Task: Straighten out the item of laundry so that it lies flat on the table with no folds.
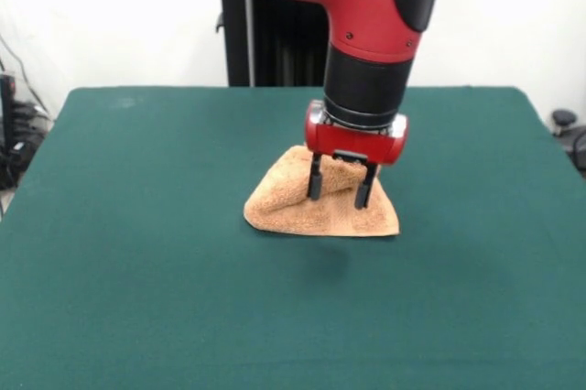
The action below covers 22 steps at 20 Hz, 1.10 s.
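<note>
Right, here is your front view, operator.
Count: you have one towel [316, 211], one table [137, 271], one arm [366, 33] and one gripper [341, 190] with two dark fingers [315, 179].
Towel place: it sits near the middle of the green top, a little toward your far side, well away from every edge.
Towel direction: its long axis runs across the picture, left to right, with the straight lower hem facing the camera.
Towel shape: you are looking at a rough triangle, broad along the front hem and rising to a bunched ridge under the red wrist.
Towel look: orange-tan terry, soft nap, clearly folded and humped, not flat; a faint band can be made out from here.
Gripper: your fingers stand spread, pointing straight down, with a raised fold of cloth between them; whether they actually press on it, you cannot tell.
Arm: it comes straight down over the towel's rear half.
</note>
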### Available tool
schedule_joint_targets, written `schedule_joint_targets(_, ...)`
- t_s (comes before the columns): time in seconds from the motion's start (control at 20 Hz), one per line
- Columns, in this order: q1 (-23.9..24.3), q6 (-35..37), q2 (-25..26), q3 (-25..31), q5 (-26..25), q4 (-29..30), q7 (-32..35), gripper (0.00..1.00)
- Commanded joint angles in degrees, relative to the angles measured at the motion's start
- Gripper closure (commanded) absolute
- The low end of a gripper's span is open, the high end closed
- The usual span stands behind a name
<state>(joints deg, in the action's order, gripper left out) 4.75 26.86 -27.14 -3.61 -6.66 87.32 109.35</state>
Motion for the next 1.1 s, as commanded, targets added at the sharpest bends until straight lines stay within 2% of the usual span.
schedule_joint_targets(0.05, -2.9, 3.8, 1.7, 6.1, -1.6, 5.3, 1.8, 0.00)
schedule_joint_targets(1.1, -5.9, 9.1, 0.6, 4.9, 0.8, 2.1, 3.8, 0.00)
